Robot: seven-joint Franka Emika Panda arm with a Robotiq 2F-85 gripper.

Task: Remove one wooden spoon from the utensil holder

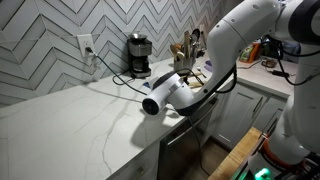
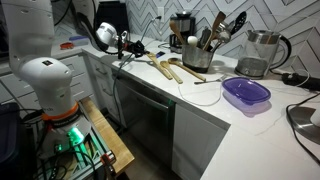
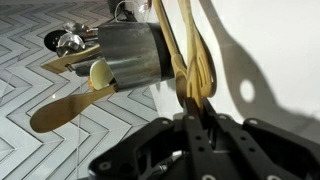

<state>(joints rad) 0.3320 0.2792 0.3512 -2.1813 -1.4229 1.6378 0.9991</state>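
The utensil holder [image 2: 197, 57], a small silvery metal cylinder, stands on the white counter with several utensils still in it. It also shows in an exterior view [image 1: 183, 62] and in the wrist view [image 3: 130, 55]. Two pale wooden spoons [image 2: 165, 68] lie low across the counter in front of the holder, outside it. My gripper [image 3: 195, 118] is shut on the head of one wooden spoon [image 3: 193, 70], which runs past the holder's side. In both exterior views the gripper [image 2: 130, 50] [image 1: 203, 78] sits low over the counter's front edge, a spoon's length from the holder.
A black and silver coffee maker [image 1: 138, 55] stands against the tiled wall by an outlet. A purple dish [image 2: 245, 93] and a glass kettle [image 2: 262, 52] sit beyond the holder. Cables trail over the counter. Cabinets drop away below the counter's front edge.
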